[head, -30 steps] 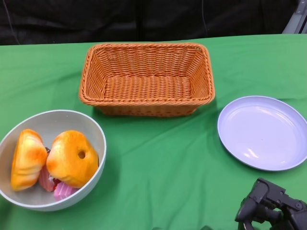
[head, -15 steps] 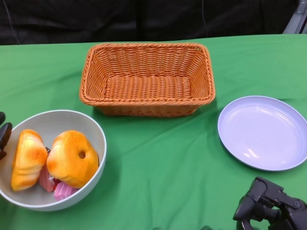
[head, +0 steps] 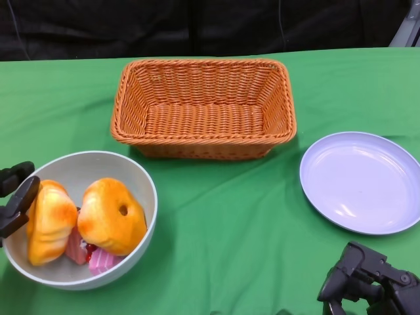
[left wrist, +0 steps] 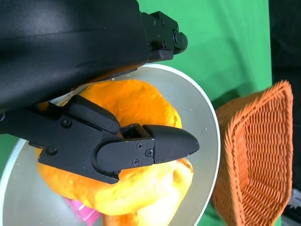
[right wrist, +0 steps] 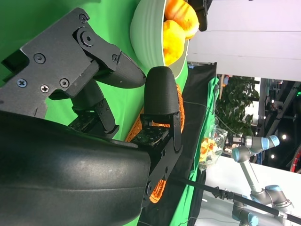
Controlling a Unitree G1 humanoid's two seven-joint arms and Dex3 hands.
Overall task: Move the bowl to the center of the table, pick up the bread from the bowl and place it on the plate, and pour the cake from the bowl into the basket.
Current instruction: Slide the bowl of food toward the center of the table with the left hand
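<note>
- The green tablecloth (head: pixel 223 223) covers the whole table, with a dark backdrop behind its far edge.
- The orange wicker basket (head: pixel 203 108) stands at the far middle of the table, rectangular and upright, nothing visible inside it.
- The grey bowl (head: pixel 141 180) sits at the near left of the table, close to the basket's near left corner and well left of the table's middle. It holds two golden bread rolls and pink cake pieces.
- The lavender plate (head: pixel 361 180) lies flat at the right, near the basket's right end but not touching it; its surface is bare.
- The left bread roll (head: pixel 49 220) leans against the bowl's left wall; the right bread roll (head: pixel 111 215), with a small hole in its crust, rests beside it toward the bowl's middle.
- The left hand (head: pixel 16 197) is at the bowl's left rim, its fingers (left wrist: pixel 160 143) straddling the rim, one on the inner side by the left roll, one outside. In the left wrist view the fingers lie apart, one over the bread, the other outside the bowl; whether they press on the roll or rim I cannot tell, and nothing is plainly grasped.
- The right hand (head: pixel 367 285) hovers low at the near right, in front of the plate, fingers closed and holding nothing.
- The pink cake pieces (head: pixel 98 259) lie at the bowl's bottom, tucked beneath and between the rolls.
</note>
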